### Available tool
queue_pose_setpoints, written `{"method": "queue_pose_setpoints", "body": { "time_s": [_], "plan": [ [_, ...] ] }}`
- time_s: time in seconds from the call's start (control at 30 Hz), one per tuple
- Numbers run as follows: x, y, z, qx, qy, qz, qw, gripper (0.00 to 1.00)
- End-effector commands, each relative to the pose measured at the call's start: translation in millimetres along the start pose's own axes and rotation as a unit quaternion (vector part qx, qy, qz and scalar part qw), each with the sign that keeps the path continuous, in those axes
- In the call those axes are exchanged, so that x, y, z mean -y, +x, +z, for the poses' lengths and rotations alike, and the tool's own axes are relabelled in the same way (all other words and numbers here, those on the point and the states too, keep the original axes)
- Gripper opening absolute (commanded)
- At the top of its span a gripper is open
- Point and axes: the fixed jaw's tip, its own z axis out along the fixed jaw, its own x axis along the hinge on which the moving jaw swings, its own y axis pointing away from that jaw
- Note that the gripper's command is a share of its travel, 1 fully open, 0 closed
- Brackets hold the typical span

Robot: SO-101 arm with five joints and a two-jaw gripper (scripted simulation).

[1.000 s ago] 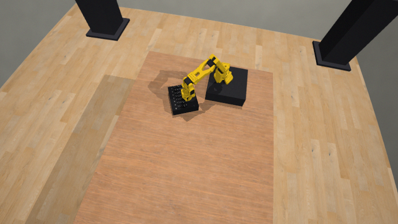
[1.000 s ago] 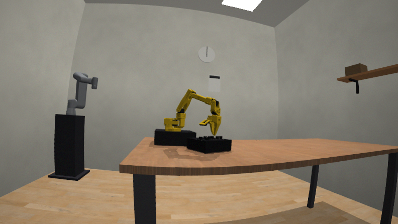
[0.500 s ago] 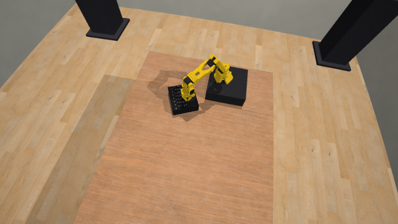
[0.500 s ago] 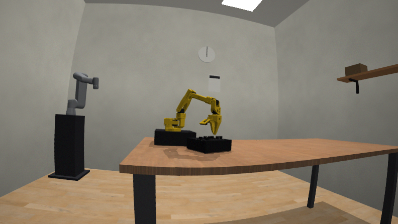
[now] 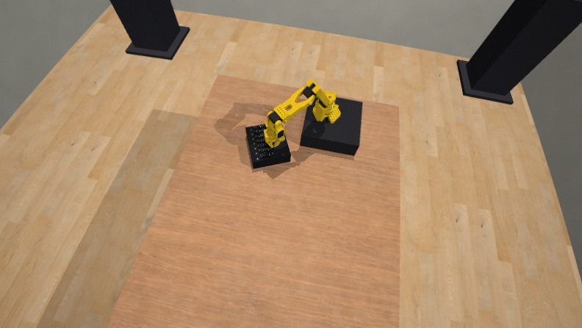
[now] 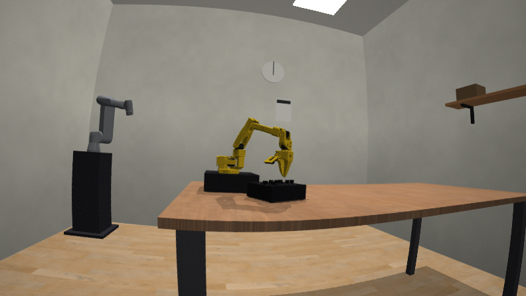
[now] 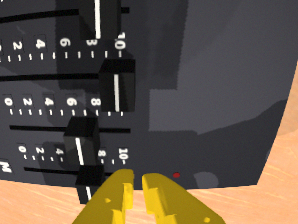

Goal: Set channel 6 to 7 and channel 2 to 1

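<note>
The black lighting desk [image 5: 267, 146] lies on the wooden table in front of the arm's black base block [image 5: 331, 126]. It also shows in the exterior view [image 6: 275, 190]. My yellow gripper [image 6: 284, 173] points straight down just above the desk's top, shut and empty; the top view shows it over the desk's middle [image 5: 272, 142]. In the wrist view the shut fingertips sit over the desk's near edge, beside a fader cap [image 7: 80, 152] with a white line. Three more caps stand further up, one [image 7: 116, 90] near its scale's 10, one near 8 and one near 6. The channel numbers cannot be read.
A grey robot arm on a black pedestal [image 6: 91, 191] stands off the table at the left. Two black pillars [image 5: 152, 26] [image 5: 516, 48] stand on the floor behind the table. A wall shelf with a box [image 6: 470, 90] is at the right.
</note>
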Motion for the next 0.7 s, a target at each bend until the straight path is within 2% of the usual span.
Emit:
{"method": "queue_pose_setpoints", "body": {
  "time_s": [0.0, 0.67],
  "plan": [
    [-0.9, 2.5, -6.3, -0.003, -0.005, 0.000, 1.000, 0.00],
    [-1.6, 2.7, -26.2, -0.003, -0.005, 0.000, 1.000, 0.00]
  ]
}}
